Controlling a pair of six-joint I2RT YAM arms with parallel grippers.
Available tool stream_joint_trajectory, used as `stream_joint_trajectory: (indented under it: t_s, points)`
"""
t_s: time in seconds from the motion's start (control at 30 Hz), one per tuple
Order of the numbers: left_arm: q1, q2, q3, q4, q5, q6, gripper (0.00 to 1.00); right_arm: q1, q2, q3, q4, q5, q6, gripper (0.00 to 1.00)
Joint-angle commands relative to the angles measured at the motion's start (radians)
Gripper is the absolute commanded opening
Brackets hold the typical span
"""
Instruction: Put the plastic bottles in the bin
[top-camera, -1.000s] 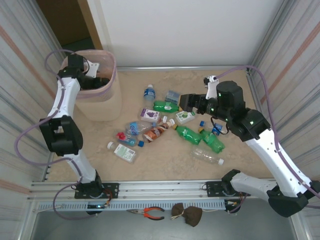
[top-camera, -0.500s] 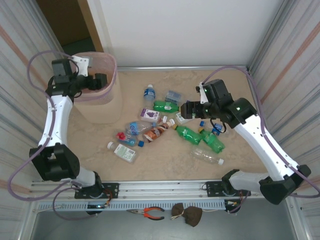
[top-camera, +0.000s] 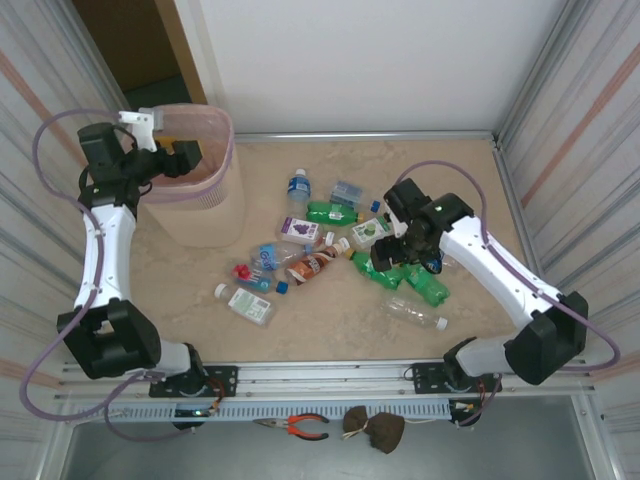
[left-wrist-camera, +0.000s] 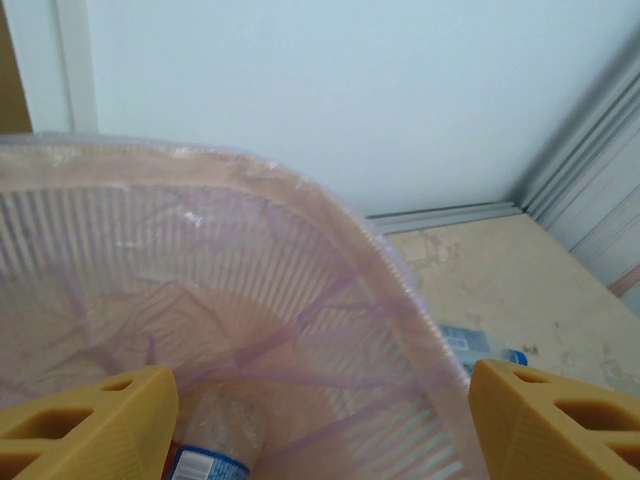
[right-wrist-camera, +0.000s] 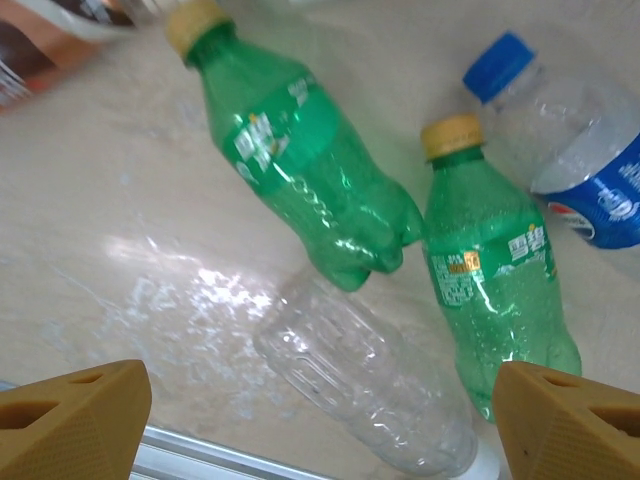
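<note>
Right tool, wide open and empty, over crushed green plastic bottles; closing between them may squirt one away.

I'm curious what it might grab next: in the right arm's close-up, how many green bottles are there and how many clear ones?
Green bottles: 2
Clear bottle with blue cap: 1
Clear bottle without label: 1
Total: 4
</note>
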Motion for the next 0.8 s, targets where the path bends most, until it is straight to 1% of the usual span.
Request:
stream_joint_trajectory:
  t_s: [0.0,0.1,0.17,0.2,0.37,0.5,0.63,0.77]
  points:
    - [0.003,-0.048,-0.014,0.082,0.065,-0.027,0.77,0.04,0.038,-0.037,-0.03,0.035,-0.036,0.87]
    - [0.003,-0.051,-0.018,0.091,0.07,-0.031,0.77,0.105,0.065,-0.072,-0.023,0.077,-0.02,0.85]
    - [0.003,-0.052,-0.019,0.091,0.069,-0.031,0.77,0.152,0.075,-0.08,-0.019,0.067,-0.013,0.85]
    - [0.003,-0.053,-0.018,0.092,0.07,-0.032,0.78,0.179,0.088,-0.079,-0.024,0.084,-0.004,0.85]
    - [0.003,-0.064,-0.021,0.096,0.075,-0.033,0.77,0.256,0.199,-0.069,-0.051,0.162,0.042,0.85]
    - [0.002,-0.064,-0.025,0.097,0.069,-0.03,0.78,0.307,0.271,-0.066,-0.059,0.201,0.103,0.86]
    - [0.002,-0.066,-0.024,0.097,0.069,-0.033,0.77,0.326,0.312,-0.07,-0.071,0.214,0.173,0.87]
    - [0.003,-0.063,-0.025,0.097,0.066,-0.034,0.77,0.332,0.295,-0.122,-0.031,0.197,0.281,0.89]
